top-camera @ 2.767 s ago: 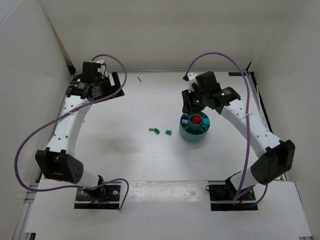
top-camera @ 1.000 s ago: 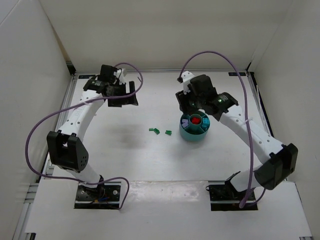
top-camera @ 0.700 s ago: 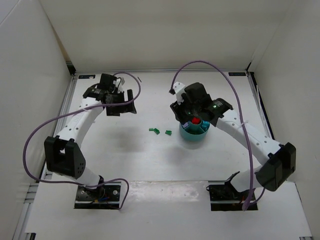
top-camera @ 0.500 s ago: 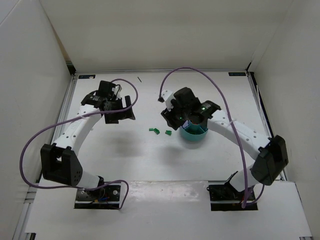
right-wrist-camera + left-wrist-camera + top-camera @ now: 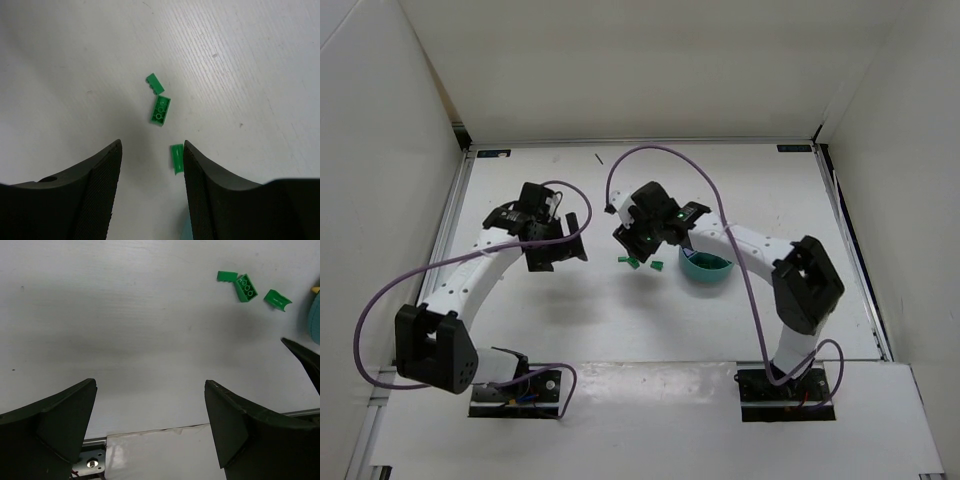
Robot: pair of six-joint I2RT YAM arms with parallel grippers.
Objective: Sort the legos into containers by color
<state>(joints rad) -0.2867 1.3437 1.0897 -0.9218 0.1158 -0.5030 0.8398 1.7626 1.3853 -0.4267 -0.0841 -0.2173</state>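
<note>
White surface (image 5: 620, 330) bears green legos (image 5: 160, 110) at the bowl's (image 5: 710, 270) nine o'clock; right claw (image 5: 152, 145) and left claw (image 5: 150, 385) both spread.

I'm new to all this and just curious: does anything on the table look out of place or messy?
Only three green bricks, lying loose on the table beside the teal bowl rather than in it. The right gripper hangs open over them. Nothing looks spilled or broken.
</note>
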